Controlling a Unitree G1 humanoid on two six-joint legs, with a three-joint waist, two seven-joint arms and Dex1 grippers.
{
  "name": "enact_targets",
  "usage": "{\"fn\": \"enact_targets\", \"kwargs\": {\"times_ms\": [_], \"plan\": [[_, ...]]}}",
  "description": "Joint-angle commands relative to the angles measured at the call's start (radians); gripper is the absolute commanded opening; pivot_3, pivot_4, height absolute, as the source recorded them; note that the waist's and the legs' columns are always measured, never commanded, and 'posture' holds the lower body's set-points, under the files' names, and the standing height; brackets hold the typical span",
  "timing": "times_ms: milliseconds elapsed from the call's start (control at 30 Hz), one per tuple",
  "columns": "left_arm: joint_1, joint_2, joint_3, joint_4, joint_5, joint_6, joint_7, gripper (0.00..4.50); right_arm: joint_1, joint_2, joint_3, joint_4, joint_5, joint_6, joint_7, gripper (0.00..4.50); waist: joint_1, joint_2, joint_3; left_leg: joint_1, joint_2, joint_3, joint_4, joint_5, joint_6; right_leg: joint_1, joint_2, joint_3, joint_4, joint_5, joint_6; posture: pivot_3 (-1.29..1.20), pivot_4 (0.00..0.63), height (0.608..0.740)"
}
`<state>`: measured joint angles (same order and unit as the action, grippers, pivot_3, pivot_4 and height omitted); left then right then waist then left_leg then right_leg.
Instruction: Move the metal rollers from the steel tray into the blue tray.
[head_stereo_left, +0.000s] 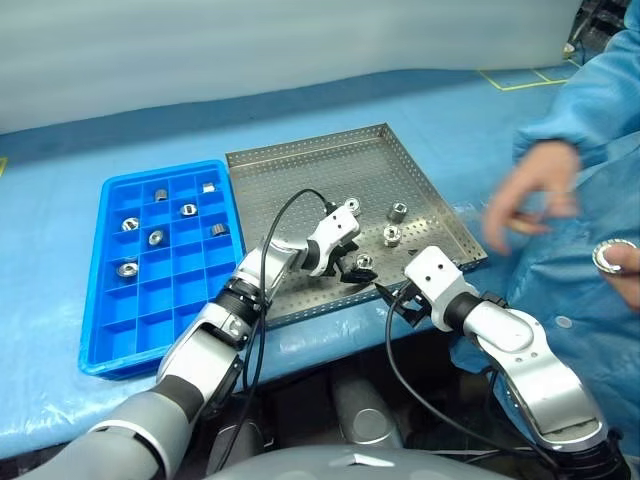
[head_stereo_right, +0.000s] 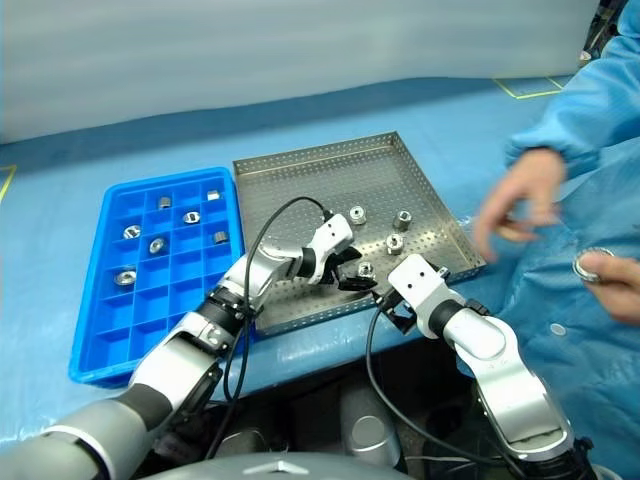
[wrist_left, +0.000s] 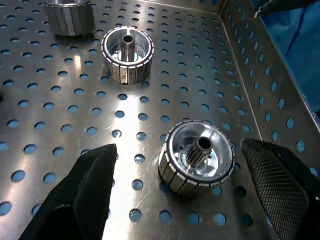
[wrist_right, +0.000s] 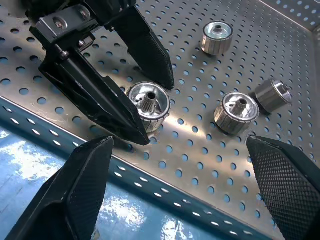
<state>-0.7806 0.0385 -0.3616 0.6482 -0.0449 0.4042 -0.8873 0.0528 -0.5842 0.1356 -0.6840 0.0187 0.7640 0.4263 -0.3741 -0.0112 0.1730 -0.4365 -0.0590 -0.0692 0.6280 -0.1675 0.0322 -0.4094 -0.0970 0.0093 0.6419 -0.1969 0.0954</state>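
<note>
- Near the front rim of the steel tray (head_stereo_left: 300, 165), seen from the left eye, the left gripper (head_stereo_left: 352, 268) reaches in from the left with its black fingers spread on either side of one of the metal rollers (head_stereo_left: 364, 261). The right gripper (head_stereo_left: 397, 303) hangs just outside that rim, apart from the roller, so the left arm is the nearer one. Other rollers stand further into the tray, and several already sit in compartments of the blue tray (head_stereo_left: 110, 340), which lies to the left, touching the steel tray's side. A person's hand (head_stereo_left: 535, 195) hovers at the right.
- From the right eye, the same layout holds: the roller lies between the left gripper's fingertips, with the right gripper open and empty just in front of the rim.
- Along the left wrist, the roller stands on end between the two fingers (wrist_left: 82, 190), its toothed hub pointing up, and a gap shows on each side, so nothing is gripped yet.
- Along the right wrist, the left gripper's fingers straddle the roller from above and nearly touch it. My judgement: closing those fingers across the roller's round side is the move that counts.
</note>
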Motion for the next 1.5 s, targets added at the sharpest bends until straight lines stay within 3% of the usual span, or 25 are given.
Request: {"fn": "enact_targets", "kwargs": {"times_ms": [33, 100, 300, 333, 633, 800, 1000, 1200, 1500], "plan": [[-0.025, -0.019, -0.005, 0.051, 0.033, -0.016, 0.03, 4.18, 0.001, 0.007, -0.009, -0.034, -0.008, 0.004, -0.014, 4.5, -0.012, 0.0, 0.0, 0.0, 0.0, 0.0, 0.0, 0.0, 0.0, 0.001, 0.0, 0.0, 0.0, 0.0, 0.0, -0.49, 0.15, 0.74], [-0.032, -0.022, 0.002, 0.066, 0.04, -0.016, 0.05, 3.81, 0.0, 0.01, -0.01, -0.037, -0.009, 0.007, -0.02, 4.5, -0.026, 0.0, 0.0, 0.001, 0.0, 0.0, 0.0, 0.0, 0.0, 0.002, 0.0, 0.0, 0.0, 0.0, -0.001, -0.49, 0.15, 0.74], [-0.028, 0.006, -0.006, 0.047, 0.067, -0.032, 0.041, 1.8, -0.003, 0.007, -0.012, -0.027, -0.016, 0.001, -0.025, 4.5, -0.054, 0.0, 0.0, 0.002, 0.0, 0.0, 0.0, 0.0, 0.0, 0.002, -0.001, 0.0, 0.0, -0.001, -0.001, -0.48, 0.15, 0.74], [-0.024, 0.01, -0.003, 0.041, 0.065, -0.031, 0.037, 1.72, -0.01, 0.009, -0.008, -0.021, -0.016, -0.001, -0.025, 4.5, -0.055, 0.0, 0.0, 0.002, 0.0, 0.0, 0.0, 0.0, 0.0, 0.002, 0.0, 0.0, 0.0, 0.0, -0.001, -0.47, 0.15, 0.74], [0.003, 0.047, 0.048, -0.047, 0.045, -0.01, 0.051, 1.73, -0.066, 0.016, 0.019, 0.018, -0.017, -0.017, -0.009, 4.5, -0.055, 0.0, 0.0, 0.002, 0.0, 0.0, 0.0, 0.0, 0.0, 0.002, 0.0, 0.0, 0.001, 0.0, 0.001, -0.43, 0.15, 0.74], [0.094, 0.154, 0.141, -0.393, -0.05, 0.124, 0.028, 1.73, -0.101, 0.034, 0.033, 0.101, 0.0, -0.054, 0.019, 4.5, -0.05, 0.0, 0.0, 0.002, 0.0, 0.0, -0.001, 0.0, 0.0, -0.001, 0.0, 0.001, 0.001, 0.001, 0.002, -0.38, 0.15, 0.74], [0.264, 0.355, 0.168, -0.772, -0.026, 0.274, 0.083, 1.73, -0.175, 0.096, 0.026, 0.145, 0.061, -0.122, 0.06, 4.5, -0.016, 0.001, 0.0, 0.003, 0.001, 0.0, -0.002, 0.002, 0.003, 0.0, 0.001, 0.002, 0.002, 0.001, 0.001, -0.3, 0.15, 0.74], [0.449, 0.448, 0.358, -1.065, -0.047, 0.441, 0.221, 1.73, -0.237, 0.176, 0.01, 0.181, 0.168, -0.198, 0.126, 4.5, 0.055, 0.0, 0.0, 0.002, 0.001, 0.0, -0.003, 0.002, 0.003, -0.002, 0.001, 0.002, 0.002, 0.0, 0.0, -0.22, 0.15, 0.74], [0.691, 0.497, 0.549, -1.399, -0.109, 0.643, 0.318, 1.73, -0.279, 0.176, 0.056, 0.236, 0.162, -0.216, 0.156, 4.5, 0.205, 0.0, 0.0, 0.004, 0.001, -0.001, -0.004, -0.001, -0.002, -0.006, 0.001, 0.002, 0.001, -0.004, -0.008, -0.13, 0.15, 0.74]]}}
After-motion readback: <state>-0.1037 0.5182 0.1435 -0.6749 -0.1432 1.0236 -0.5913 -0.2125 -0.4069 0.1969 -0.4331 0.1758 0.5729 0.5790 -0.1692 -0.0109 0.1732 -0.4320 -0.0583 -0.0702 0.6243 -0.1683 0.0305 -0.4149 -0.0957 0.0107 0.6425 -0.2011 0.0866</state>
